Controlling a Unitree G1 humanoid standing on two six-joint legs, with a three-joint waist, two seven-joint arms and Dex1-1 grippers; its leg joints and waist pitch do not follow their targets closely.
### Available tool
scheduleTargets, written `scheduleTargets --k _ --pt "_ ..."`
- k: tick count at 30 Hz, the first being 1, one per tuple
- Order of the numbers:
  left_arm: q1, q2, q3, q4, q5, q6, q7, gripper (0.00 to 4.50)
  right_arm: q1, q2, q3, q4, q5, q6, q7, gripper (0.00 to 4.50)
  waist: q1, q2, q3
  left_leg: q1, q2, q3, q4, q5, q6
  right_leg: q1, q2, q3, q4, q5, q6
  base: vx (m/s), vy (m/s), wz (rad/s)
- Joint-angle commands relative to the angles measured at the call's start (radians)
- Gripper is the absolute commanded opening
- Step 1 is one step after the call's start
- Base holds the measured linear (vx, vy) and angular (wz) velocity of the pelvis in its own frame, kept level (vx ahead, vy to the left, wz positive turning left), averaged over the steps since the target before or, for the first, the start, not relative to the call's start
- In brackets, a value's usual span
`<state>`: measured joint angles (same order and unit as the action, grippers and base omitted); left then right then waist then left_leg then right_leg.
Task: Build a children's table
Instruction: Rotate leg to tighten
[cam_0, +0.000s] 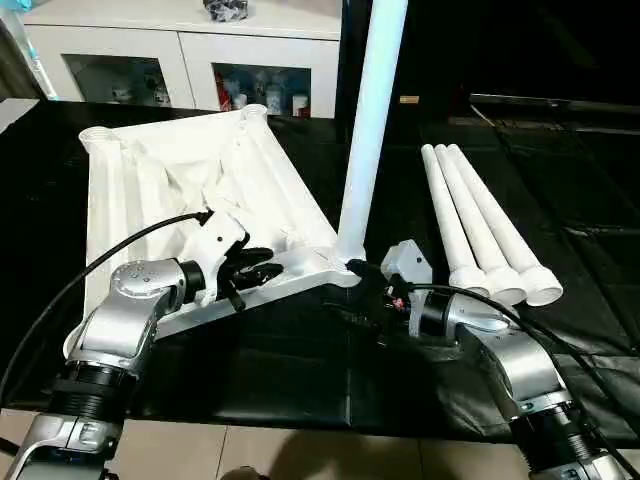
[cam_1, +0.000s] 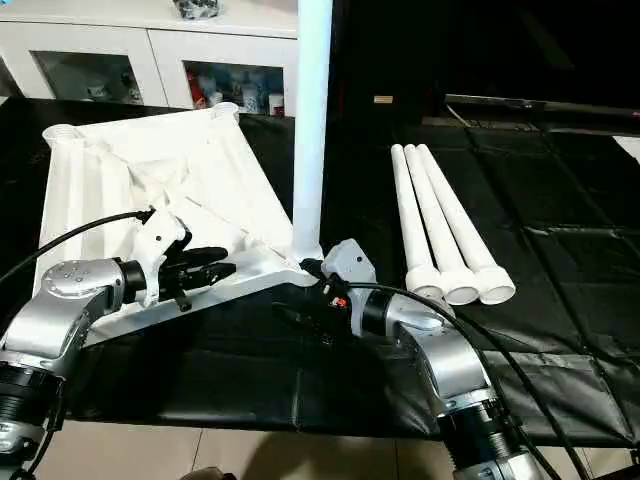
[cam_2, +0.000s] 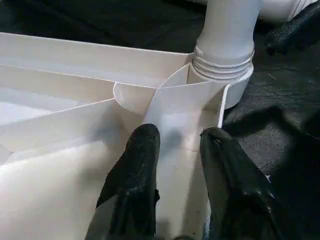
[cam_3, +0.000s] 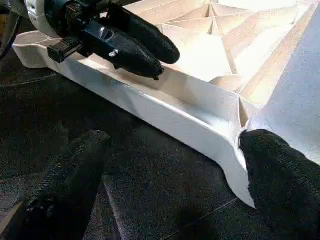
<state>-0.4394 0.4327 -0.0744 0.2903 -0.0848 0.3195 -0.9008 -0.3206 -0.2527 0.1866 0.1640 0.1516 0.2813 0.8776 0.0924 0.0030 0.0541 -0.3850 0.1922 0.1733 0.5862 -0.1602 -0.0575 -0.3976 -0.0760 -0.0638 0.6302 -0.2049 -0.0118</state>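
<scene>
Step in hand: fitting of the first leg. Children's table (cam_0: 200, 190) lying upside down on the black worktop (cam_0: 560, 190), ribbed underside up, toward the robot's left. One upright leg (cam_0: 370, 130) standing in the near corner socket (cam_2: 222, 65); thread rings visible above the socket rim in the left wrist view, so judged not fully screwed home. Three loose legs (cam_0: 485, 225) lying side by side on the worktop, well apart from the tabletop, on the robot's right.

Left pincer (cam_0: 258, 268) partly open above the near frame wall (cam_3: 165, 107), short of the socket, not clamping the tabletop. Right pincer (cam_3: 170, 175) spread wide, holding nothing; one finger (cam_3: 282, 175) at the corner beside the leg base, the other finger (cam_3: 67, 175) over bare worktop.

Next move, as judged: close right pincer around the leg base, rotate to seat the thread fully, clamp left pincer on the frame to stop the tabletop turning. Risk: leg tilting or cross-threading if turned off-axis. Remaining: three legs, three empty sockets.
</scene>
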Motion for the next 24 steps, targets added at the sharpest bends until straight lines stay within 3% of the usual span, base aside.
scheduleTargets --k 1,24 --pt "-0.005 0.004 0.007 -0.014 -0.006 0.004 0.005 1.55 -0.007 -0.002 0.001 -0.015 0.002 0.008 -0.006 4.5 0.003 0.017 -0.069 0.021 0.035 -0.015 -0.069 -0.259 -0.012 0.049 -0.063 0.046 -0.075 -0.088 -0.211 0.0 0.0 0.0" --pt "-0.005 0.004 0.007 -0.014 -0.006 0.004 0.005 1.55 -0.007 -0.002 0.001 -0.015 0.002 0.008 -0.006 4.5 0.003 0.017 -0.068 0.021 0.035 -0.015 -0.069 -0.254 -0.01 0.049 -0.062 0.046 -0.074 -0.08 -0.212 0.0 0.0 0.0"
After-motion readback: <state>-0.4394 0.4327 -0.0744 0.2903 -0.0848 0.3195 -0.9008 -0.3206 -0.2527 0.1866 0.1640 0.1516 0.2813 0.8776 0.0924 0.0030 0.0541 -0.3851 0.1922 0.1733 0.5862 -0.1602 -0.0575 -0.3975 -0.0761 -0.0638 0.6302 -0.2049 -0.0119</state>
